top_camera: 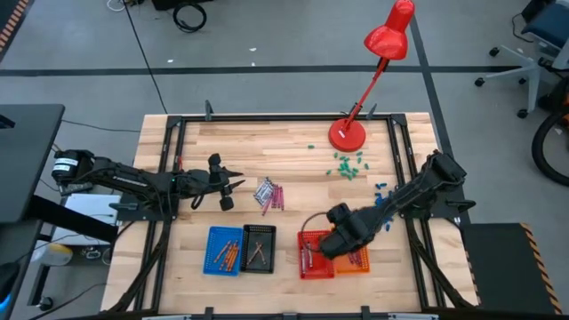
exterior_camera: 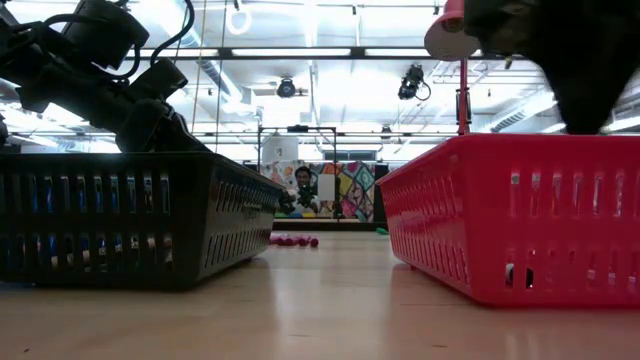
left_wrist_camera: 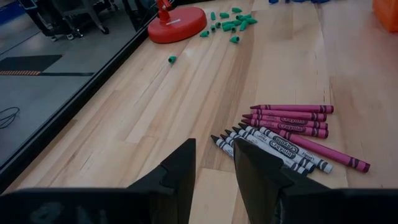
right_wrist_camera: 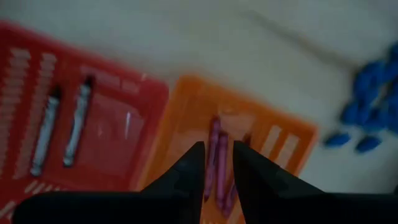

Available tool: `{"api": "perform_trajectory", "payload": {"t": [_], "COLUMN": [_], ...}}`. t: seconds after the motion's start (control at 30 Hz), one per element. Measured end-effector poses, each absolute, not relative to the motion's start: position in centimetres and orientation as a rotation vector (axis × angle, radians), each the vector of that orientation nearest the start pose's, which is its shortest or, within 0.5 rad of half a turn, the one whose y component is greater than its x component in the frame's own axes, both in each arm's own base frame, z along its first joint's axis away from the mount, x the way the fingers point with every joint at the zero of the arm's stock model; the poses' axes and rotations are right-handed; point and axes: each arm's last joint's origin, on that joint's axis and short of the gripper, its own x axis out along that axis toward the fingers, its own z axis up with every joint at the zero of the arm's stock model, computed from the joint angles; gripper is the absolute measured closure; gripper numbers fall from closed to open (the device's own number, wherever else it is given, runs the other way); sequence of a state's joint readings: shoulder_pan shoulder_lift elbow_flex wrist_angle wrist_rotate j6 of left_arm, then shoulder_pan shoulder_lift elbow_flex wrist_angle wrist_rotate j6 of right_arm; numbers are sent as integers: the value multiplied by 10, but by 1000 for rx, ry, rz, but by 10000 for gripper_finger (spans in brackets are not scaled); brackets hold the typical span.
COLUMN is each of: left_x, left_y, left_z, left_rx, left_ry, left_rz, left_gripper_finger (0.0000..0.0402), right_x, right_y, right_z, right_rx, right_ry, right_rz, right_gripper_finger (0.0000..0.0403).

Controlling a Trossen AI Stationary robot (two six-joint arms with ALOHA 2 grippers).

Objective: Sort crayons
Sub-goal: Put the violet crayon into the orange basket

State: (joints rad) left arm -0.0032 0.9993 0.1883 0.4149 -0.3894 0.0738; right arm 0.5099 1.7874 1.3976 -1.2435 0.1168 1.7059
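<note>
While the right gripper [right_wrist_camera: 216, 163] hangs over the orange basket [right_wrist_camera: 281, 138], fingers parted and gripping nothing, magenta crayons [right_wrist_camera: 217, 163] lie in that basket just under it. Grey crayons [right_wrist_camera: 61, 123] sit in the red basket [top_camera: 311, 240] beside it. Left gripper [left_wrist_camera: 214, 163] (open, empty) points at loose crayons [left_wrist_camera: 288, 137] mid-table.

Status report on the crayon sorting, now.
Right gripper open over orange basket, magenta crayons inside. Left gripper open near loose crayons. Nothing blocking.
</note>
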Motion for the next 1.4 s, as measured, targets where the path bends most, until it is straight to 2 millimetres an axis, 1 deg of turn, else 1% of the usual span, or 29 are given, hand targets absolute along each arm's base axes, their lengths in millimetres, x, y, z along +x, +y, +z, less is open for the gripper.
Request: {"api": "perform_trajectory", "payload": {"t": [0.07,0.2,0.43,0.67,0.77,0.87,0.97,1.1,1.2,1.27,1.4], "left_x": [177,177,177,178,178,178,178,178,178,178,178], "left_y": [10,10,10,10,10,10,10,10,10,10,10], "left_z": [153,154,154,155,157,157,156,156,156,156,155], "left_rx": [149,146,146,144,141,140,138,138,133,133,133], "left_ry": [403,389,388,375,362,359,364,367,371,372,375], "left_rz": [367,368,368,369,370,370,370,370,370,370,370], "left_gripper_finger": [283,283,283,283,283,283,283,283,283,283,283], "right_x": [287,305,337,357,365,378,394,419,433,441,450], "right_y": [144,121,78,47,38,31,26,22,20,18,14], "right_z": [232,234,236,237,232,221,211,207,199,192,171], "right_rx": [797,773,752,710,689,679,648,617,592,580,564], "right_ry": [1282,1269,1167,1069,1050,1061,1087,1086,1106,1111,1161], "right_rz": [-993,-934,-780,-690,-678,-658,-652,-631,-642,-647,-673], "right_gripper_finger": [315,315,315,315,315,315,315,315,315,315,315]}}
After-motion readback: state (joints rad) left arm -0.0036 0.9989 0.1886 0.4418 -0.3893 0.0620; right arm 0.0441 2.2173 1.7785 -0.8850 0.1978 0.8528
